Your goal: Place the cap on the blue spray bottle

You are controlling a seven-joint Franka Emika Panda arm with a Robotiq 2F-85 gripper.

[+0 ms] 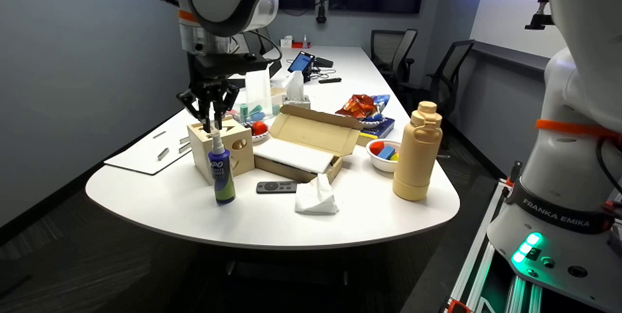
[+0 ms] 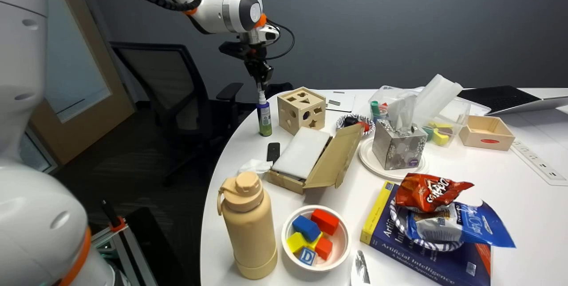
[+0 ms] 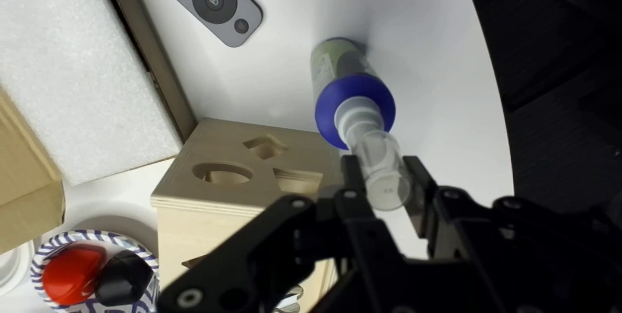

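Observation:
The blue spray bottle [image 1: 221, 172] stands upright at the near table edge, with a blue and green body and a white nozzle. It also shows in an exterior view [image 2: 264, 117] and, from above, in the wrist view [image 3: 357, 90]. A clear see-through cap [image 3: 387, 182] sits between the fingers of my gripper [image 3: 380, 158]. The fingers lie against both sides of the cap. The cap's open end overlaps the nozzle top in the wrist view; how far down it sits, I cannot tell. My gripper [image 1: 212, 124] points down above the bottle in both exterior views.
A wooden shape-sorter box [image 1: 238, 150] stands close beside the bottle. A grey remote [image 1: 276, 187], a tissue [image 1: 316, 199] and an open cardboard box [image 1: 316, 133] lie nearby. The tan jug [image 1: 418, 157] and a bowl of blocks [image 2: 316, 238] stand farther along the table.

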